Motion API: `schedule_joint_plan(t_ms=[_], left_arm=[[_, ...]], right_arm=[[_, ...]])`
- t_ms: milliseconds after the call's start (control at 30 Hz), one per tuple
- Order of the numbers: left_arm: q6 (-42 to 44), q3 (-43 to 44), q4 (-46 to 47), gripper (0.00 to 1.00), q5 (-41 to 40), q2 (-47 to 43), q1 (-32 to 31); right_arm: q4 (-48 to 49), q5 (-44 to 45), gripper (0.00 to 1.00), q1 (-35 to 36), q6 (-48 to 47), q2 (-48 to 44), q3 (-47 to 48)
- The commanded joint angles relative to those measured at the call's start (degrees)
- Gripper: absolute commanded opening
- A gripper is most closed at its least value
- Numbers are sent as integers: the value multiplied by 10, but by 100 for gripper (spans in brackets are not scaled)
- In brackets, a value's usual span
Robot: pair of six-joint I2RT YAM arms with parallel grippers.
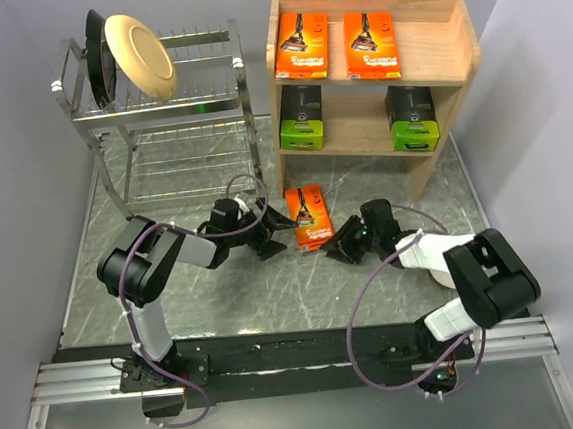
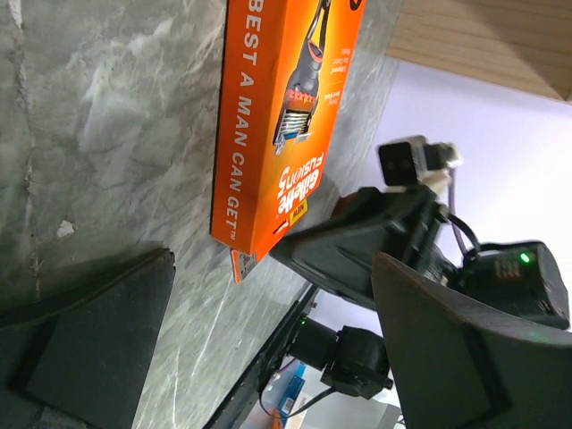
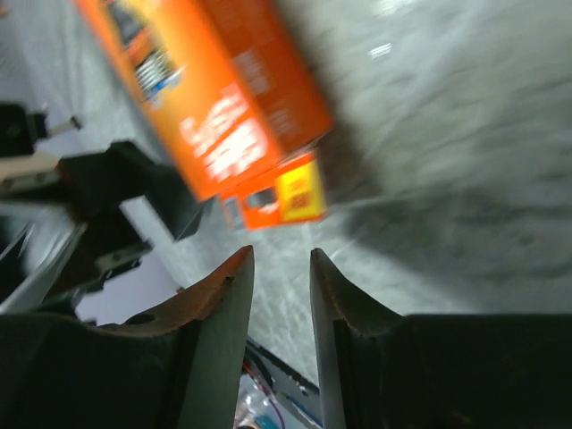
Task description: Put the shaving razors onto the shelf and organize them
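**Top view.** The light natural-wood two-tier shelf (image 1: 464,38) stands at the far right of the grey marbled worktop (image 1: 172,285).
- Its top tier carries one flat orange razor pack on the left (image 1: 302,44) and a second orange pack beside it (image 1: 370,44).
- The lower tier holds a black pack with a lime-green end on the left (image 1: 301,118) and a matching black pack on the right (image 1: 411,118).
- One colour per tier with printed faces outward reads as deliberate sorting.
- The third orange pack (image 1: 310,215) lies flat on the worktop just in front of the shelf. It sits between the left gripper (image 1: 274,238) and the right gripper (image 1: 341,245), which point at it from opposite sides.
- The chrome wire dish rack with plates (image 1: 157,105) stands apart at far left.

**Left wrist view.** The left gripper (image 2: 268,357) is spread wide with nothing between its fingers. The third orange pack (image 2: 286,116) lies ahead of it, one long edge facing the opening. The wide spread probably serves to span the pack's width. The right gripper (image 2: 357,241) sits close against the pack's far side.

**Right wrist view (blurred).** The right gripper (image 3: 277,295) is narrow, with a slim gap and nothing held. The third orange pack (image 3: 214,116) lies just beyond its tips. Judgement: the narrow tips suit nudging or bracing the pack while the left gripper takes it. The free space on the top tier is the likely destination.
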Motion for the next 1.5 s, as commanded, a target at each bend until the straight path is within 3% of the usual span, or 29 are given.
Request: schedule_joint_plan(t_ms=[0, 267, 533, 567, 733, 867, 933, 1333, 1433, 1467], left_arm=[[14, -7, 3, 98, -19, -2, -6], [17, 0, 2, 99, -16, 15, -16], [15, 31, 0, 99, -7, 51, -24], [16, 35, 0, 99, -5, 54, -25], [33, 55, -11, 99, -1, 65, -29], [32, 52, -12, 100, -2, 64, -30], [35, 51, -15, 99, -2, 61, -30], [35, 50, -10, 99, -1, 60, -30], [30, 49, -5, 99, 2, 62, -31], [27, 49, 0, 100, 3, 64, -31]], right_arm=[[41, 19, 38, -13, 22, 31, 14], [89, 18, 35, -38, 20, 98, 38], [89, -32, 8, -53, 3, 79, 31], [91, -32, 0, -53, 1, 64, 28], [88, -34, 0, -53, -1, 34, 20], [75, -15, 37, -52, 24, 48, 20], [80, -12, 40, -53, 33, 61, 25], [94, -7, 41, -52, 62, 127, 60], [119, -8, 34, -51, 59, 146, 63], [127, -12, 24, -52, 58, 147, 64]])
